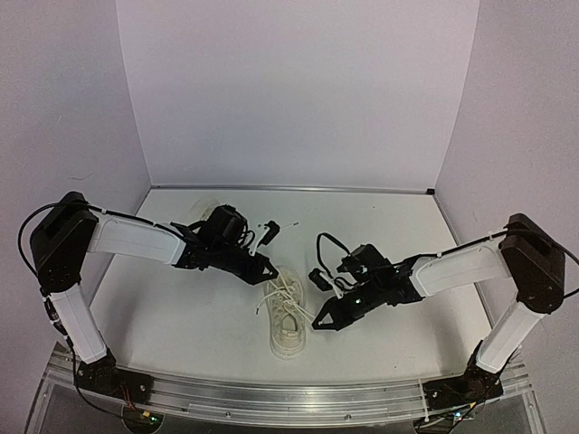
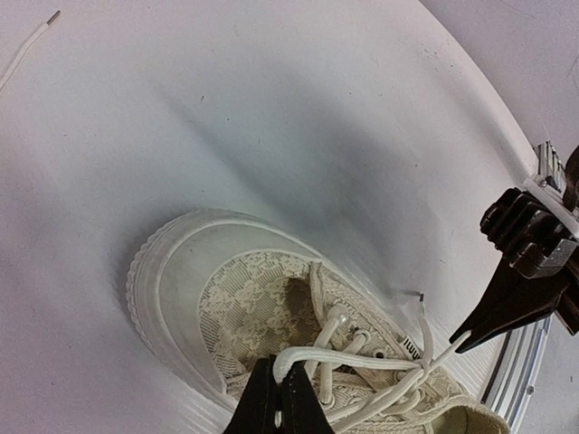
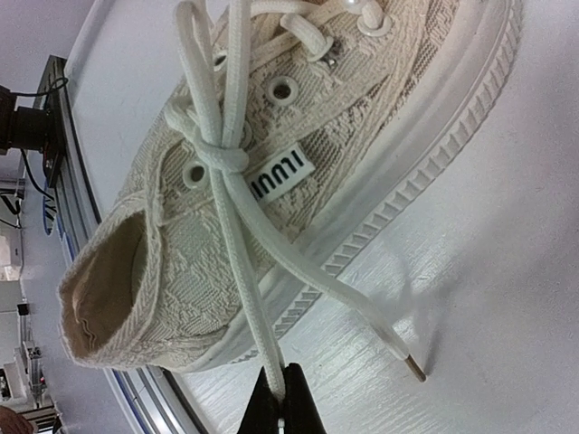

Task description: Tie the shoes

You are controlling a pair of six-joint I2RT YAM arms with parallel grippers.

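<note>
One cream-white lace-patterned shoe [image 1: 288, 316] stands on the table between the two arms, its toe toward the far wall. My left gripper [image 1: 270, 269] sits over the toe end. In the left wrist view it [image 2: 279, 380] is shut on a bend of white lace above the shoe [image 2: 244, 307]. My right gripper [image 1: 318, 324] is to the right of the heel. In the right wrist view it [image 3: 280, 384] is shut on a lace strand that runs from a simple knot [image 3: 222, 158] on the shoe [image 3: 362, 117]. The other strand lies loose, its tip [image 3: 412, 366] on the table.
A pale shape [image 1: 204, 215], partly hidden behind the left arm, lies at the back left. A loose lace end [image 2: 32, 45] rests on the table beyond the toe. An aluminium rail [image 1: 289, 398] runs along the near edge. Walls close in the back and sides.
</note>
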